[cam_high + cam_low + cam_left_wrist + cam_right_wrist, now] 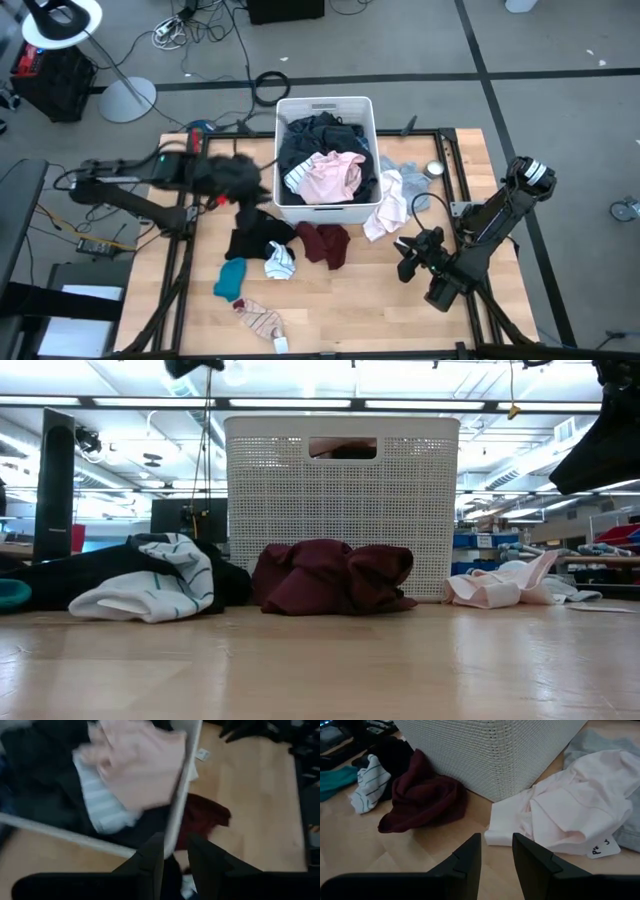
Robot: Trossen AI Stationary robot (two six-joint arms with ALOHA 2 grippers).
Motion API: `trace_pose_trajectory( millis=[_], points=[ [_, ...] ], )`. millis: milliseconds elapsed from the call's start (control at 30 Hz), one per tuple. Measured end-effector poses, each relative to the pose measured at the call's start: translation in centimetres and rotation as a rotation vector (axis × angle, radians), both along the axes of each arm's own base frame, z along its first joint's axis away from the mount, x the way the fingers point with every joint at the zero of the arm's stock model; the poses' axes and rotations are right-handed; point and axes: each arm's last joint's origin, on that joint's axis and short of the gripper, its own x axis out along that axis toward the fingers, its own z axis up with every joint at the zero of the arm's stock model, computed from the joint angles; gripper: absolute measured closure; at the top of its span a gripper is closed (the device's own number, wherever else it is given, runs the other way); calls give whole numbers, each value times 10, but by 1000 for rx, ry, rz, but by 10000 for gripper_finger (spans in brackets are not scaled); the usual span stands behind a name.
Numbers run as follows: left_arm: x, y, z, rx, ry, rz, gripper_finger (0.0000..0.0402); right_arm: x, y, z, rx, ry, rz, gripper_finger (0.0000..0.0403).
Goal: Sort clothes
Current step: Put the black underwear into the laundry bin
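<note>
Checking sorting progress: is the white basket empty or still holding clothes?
Still holding clothes. The white basket contains a dark garment and a pink piece lying on top, seen from above.

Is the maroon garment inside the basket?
No, the maroon garment lies on the table just outside the white basket, against its near wall, as the high view shows.

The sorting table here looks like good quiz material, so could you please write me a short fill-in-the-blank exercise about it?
1. The pink garment lies inside the white ____.
2. The maroon garment lies on the table, in front of the basket, between the striped white piece and the ____ gripper.
3. The teal sock lies on the side of the table near the ____ arm.

Missing words: basket; right; left
</note>
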Motion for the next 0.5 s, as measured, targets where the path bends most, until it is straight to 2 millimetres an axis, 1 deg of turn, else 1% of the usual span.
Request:
trace_pose_trajectory(
  millis=[100,233,333,500],
  points=[
    [-14,-15,-25,-54,-21,-1,310,0,0,0,2,-2,0,292],
    [-25,-29,-61,-102,19,10,310,0,1,0,7,-6,0,292],
    [-29,-34,-87,-125,64,43,310,1,1,0,15,-12,0,292],
    [-32,-36,-133,-141,133,136,310,1,2,0,21,-16,0,292]
  ],
)
